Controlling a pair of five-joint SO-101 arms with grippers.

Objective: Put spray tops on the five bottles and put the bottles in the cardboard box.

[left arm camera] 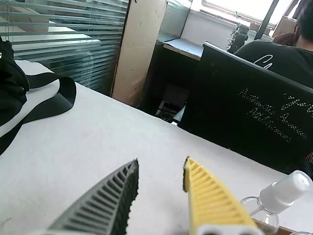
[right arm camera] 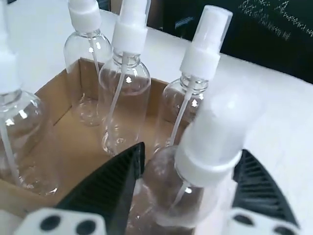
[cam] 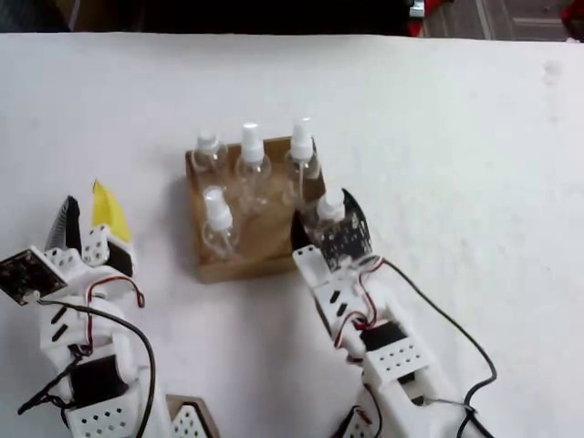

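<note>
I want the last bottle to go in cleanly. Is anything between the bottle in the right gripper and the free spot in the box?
Nothing visible does. The held bottle is at the right front edge of the box, next to bare floor; the other bottles stand farther back and left.

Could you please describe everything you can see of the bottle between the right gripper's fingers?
The bottle is clear plastic and upright, with a white spray top fitted. The right gripper clamps its body between black fingers at the right edge of the cardboard box, beside four other bottles.
</note>
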